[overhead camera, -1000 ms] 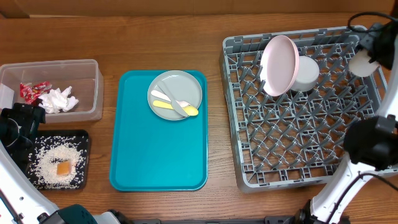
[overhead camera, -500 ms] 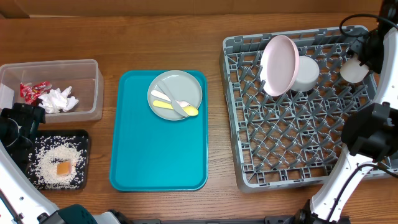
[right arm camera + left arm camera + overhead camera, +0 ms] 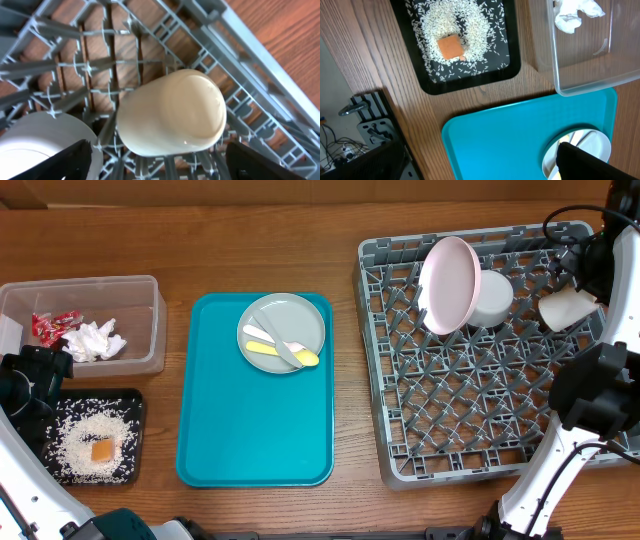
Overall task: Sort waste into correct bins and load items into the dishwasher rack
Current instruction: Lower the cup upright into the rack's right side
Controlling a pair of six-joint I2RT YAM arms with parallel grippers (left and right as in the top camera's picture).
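Right wrist view: right tool (image 3: 160,152) gapes empty beside white cup (image 3: 170,110); left tool (image 3: 38,380) indistinct, opening unreadable.

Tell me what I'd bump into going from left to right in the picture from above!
clear tub → teal tray → pink plate → white bowl → white cup
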